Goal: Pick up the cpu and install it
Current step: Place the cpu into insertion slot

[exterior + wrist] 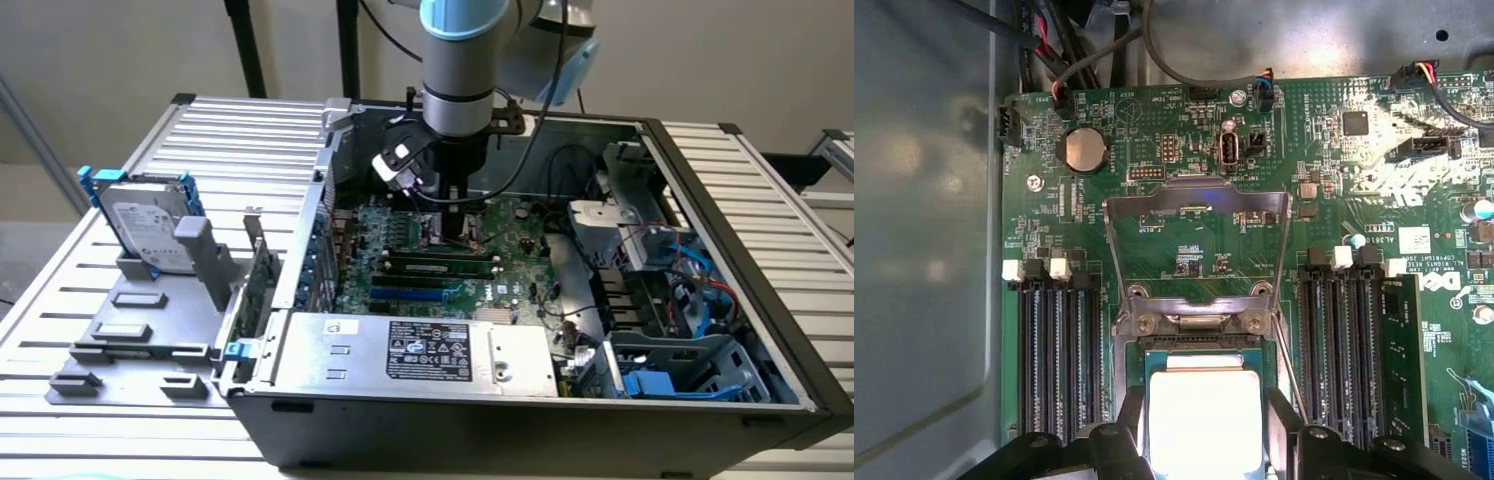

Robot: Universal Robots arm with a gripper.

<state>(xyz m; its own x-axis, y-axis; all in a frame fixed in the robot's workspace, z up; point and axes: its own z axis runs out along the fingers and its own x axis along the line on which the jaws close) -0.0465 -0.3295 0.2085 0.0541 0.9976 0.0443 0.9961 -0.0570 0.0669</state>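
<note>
In the wrist view the cpu [1204,412], a small square chip with a bright metal top and a thin teal rim, sits between my black fingers [1122,442]. My gripper [1204,445] is shut on its two opposite edges, directly over the socket frame [1199,322] on the green motherboard [1334,200]. The socket's metal load plate [1199,215] stands swung open beyond it. In the exterior view my gripper [454,222] reaches down into the open computer case [747,200], low over the motherboard [441,270].
Black memory slots [1059,350] flank the socket on both sides, with cables along the board's edge. A silver power supply box [414,350] fills the case's near side. On the exterior view's left, a hard drive [150,232] stands in a grey fixture [147,330].
</note>
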